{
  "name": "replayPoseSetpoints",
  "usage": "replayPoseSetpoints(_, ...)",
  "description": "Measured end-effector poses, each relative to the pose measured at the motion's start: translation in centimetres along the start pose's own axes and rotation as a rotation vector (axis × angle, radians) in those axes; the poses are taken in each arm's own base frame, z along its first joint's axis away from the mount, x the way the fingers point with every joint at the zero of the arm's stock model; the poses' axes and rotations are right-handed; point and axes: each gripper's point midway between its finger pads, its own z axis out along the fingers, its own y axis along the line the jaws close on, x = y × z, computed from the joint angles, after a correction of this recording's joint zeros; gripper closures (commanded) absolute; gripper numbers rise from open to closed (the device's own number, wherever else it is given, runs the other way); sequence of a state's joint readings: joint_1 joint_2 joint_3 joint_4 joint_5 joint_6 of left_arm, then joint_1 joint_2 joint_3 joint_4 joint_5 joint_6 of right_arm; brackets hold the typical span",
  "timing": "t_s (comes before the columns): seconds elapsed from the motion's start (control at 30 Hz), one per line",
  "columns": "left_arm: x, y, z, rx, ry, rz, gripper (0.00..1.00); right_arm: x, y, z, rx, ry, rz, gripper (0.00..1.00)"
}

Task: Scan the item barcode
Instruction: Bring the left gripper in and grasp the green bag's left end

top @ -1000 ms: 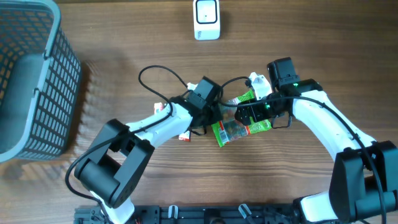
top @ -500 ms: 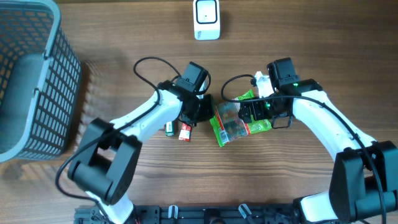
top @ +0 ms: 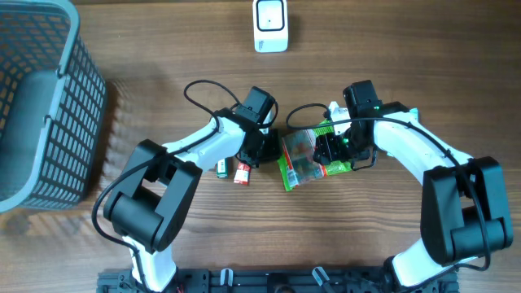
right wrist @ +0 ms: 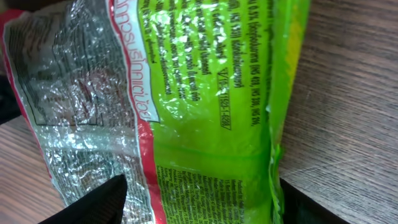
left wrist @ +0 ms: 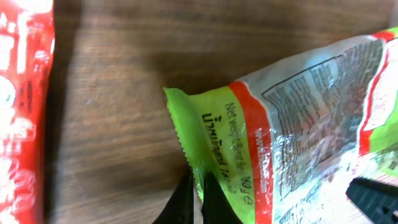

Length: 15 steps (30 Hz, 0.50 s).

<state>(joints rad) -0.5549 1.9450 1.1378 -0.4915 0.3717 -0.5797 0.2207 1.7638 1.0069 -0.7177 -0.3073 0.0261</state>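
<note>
Packet (top: 303, 165) of green, silver and red foil lying flat near the middle of the wooden counter (top: 407, 65), seen from above, with our two arms meeting over it. Our left claw (left wrist: 194, 204) sits at the packet's left edge. In the left wrist view its two dark fingers are pressed together on the green sealed seam there, pinching it. Our right claw (right wrist: 202, 199) comes in from the right side of the packet. In the right wrist view it is spread, with one dark finger showing at each side of the crinkled foil. We cannot tell whether those fingers touch the packet. Small print covers the green panel, too blurred to read.

Just left of the packet, near our left arm, lies a small red wrapper (top: 242, 173), with a small green item (top: 221, 169) just beside it. A white scanner (top: 270, 24) stands at the far edge of the counter, well apart from the packet. A grey plastic basket (top: 77, 122) stands at the far left.
</note>
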Motion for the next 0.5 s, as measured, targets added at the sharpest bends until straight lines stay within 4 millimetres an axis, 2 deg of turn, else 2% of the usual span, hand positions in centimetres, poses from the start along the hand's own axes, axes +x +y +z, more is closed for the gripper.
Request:
replayPoseSetpoints(0.13, -0.3, -0.1, 0.1, 0.002, -0.013, 0.006, 0.96, -0.9, 0.1, 0.2, -0.009, -0.044, -0.002, 0.27)
replayPoseSetpoints(0.5, -0.2, -0.3, 0.2, -0.010, -0.021, 0.021, 0.96, -0.4, 2.2, 1.0, -0.161, -0.055, 0.025, 0.32)
